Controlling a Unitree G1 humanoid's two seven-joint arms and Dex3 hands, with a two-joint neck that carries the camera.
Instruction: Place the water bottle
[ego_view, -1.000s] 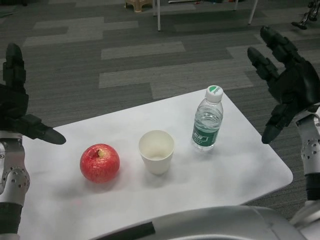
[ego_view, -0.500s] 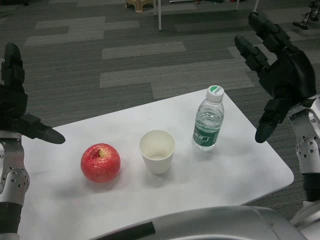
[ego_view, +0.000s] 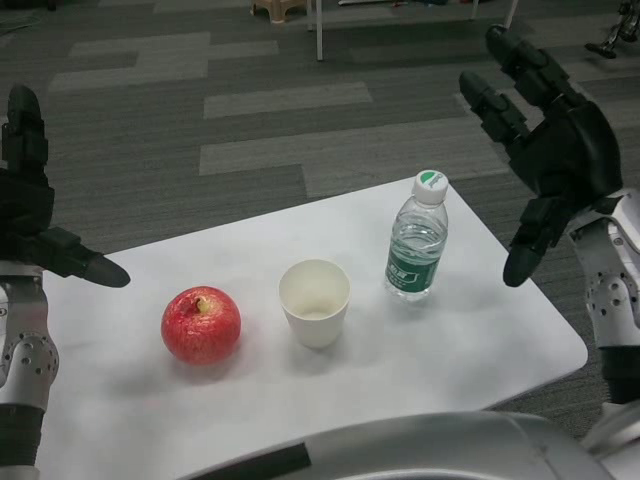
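Grey carpet behind; white table carries apple, paper cup and water bottle, upright near the far right edge. Right hand hangs beside the bottle, apart from it, fingers wide, holding nothing. Left hand waits at table's left, also spread. You should bring the palm level with the label, close around the body, not the cap, and keep clear of the cup

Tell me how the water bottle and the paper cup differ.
The water bottle is clear plastic with a green label; the paper cup is plain off-white. The water bottle is capped, the paper cup open-topped. The water bottle stands taller than the paper cup. Both stand upright on the white table, untouched by either hand.
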